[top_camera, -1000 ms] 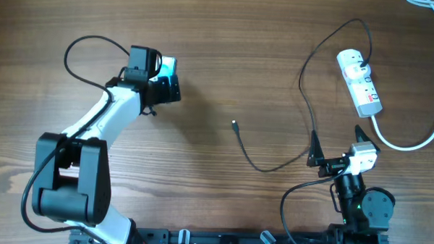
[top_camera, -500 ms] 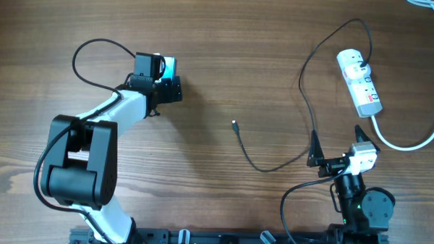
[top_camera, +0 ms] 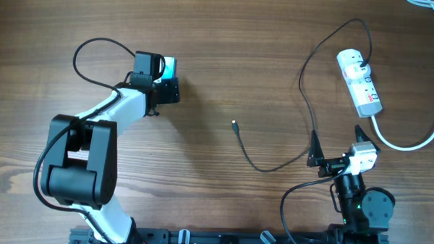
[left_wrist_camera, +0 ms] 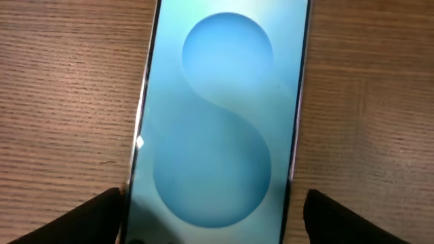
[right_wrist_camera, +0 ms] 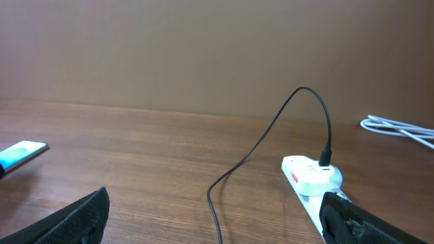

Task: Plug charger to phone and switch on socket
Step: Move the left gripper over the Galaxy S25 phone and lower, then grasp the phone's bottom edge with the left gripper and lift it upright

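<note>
The phone lies flat at the upper left, its cyan screen filling the left wrist view. My left gripper is low over its near end and open. It straddles the phone: the left finger sits at the phone's edge and the right finger stands a little off it. The charger runs from its silver tip at mid-table to a white plug seated in the socket. My right gripper is open and empty near the front right, facing the cable and socket.
The socket's thick white cord curves off toward the right edge. Another white cable lies at the far right. The black charger cable loops between the right gripper and the middle of the wooden table.
The left arm has shifted slightly right over the phone and its elbow has swung in. Its jaws have narrowed toward the phone's edges. The right arm has not moved.
</note>
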`<action>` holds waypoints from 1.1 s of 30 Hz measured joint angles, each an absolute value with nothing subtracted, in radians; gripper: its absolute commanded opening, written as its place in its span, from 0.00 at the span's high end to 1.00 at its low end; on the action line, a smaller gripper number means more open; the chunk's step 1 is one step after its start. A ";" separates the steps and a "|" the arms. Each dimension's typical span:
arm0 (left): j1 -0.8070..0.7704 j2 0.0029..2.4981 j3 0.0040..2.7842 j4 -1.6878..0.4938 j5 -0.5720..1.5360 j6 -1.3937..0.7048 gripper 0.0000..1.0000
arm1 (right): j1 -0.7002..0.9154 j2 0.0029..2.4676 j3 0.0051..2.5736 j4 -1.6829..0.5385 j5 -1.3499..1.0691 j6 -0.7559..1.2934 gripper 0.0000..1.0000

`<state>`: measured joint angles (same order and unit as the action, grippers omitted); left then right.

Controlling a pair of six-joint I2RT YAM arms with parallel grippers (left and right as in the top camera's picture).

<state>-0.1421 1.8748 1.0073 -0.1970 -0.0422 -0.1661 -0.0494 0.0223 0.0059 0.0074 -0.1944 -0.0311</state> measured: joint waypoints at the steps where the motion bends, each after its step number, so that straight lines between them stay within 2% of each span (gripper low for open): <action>1: -0.142 1.875 1.007 -0.197 -0.041 -0.166 0.17 | -0.049 0.022 0.006 0.007 -0.194 -0.031 0.00; 7: -0.142 1.875 1.008 -0.216 -0.041 -0.165 0.25 | -0.049 0.022 0.006 0.007 -0.194 -0.031 0.00; 12: -0.142 1.874 1.017 -0.252 -0.040 -0.162 0.28 | -0.049 0.022 0.006 0.007 -0.194 -0.031 0.00; 18: -0.142 1.861 1.033 -0.364 -0.040 -0.162 0.31 | -0.049 0.022 0.006 0.008 -0.194 -0.031 0.00; 23: -0.142 1.844 1.050 -0.558 -0.030 -0.171 0.32 | -0.049 0.022 0.006 0.008 -0.194 -0.031 0.00; 27: -0.142 1.835 1.054 -0.722 -0.021 -0.182 0.27 | -0.049 0.022 0.006 0.007 -0.194 -0.031 0.00; 28: -0.142 1.835 1.053 -0.765 -0.020 -0.189 0.22 | -0.049 0.022 0.006 0.007 -0.194 -0.031 0.00; 31: -0.142 1.835 1.051 -0.828 -0.001 -0.208 0.00 | -0.049 0.022 0.006 0.007 -0.194 -0.031 0.00; 33: -0.143 1.834 1.047 -0.833 0.004 -0.216 0.00 | -0.049 0.022 0.006 0.008 -0.194 -0.031 0.00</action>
<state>-0.1432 1.8339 1.0473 -0.8330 0.0044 -0.2157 -0.0494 0.0223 0.0059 0.0078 -0.1944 -0.0311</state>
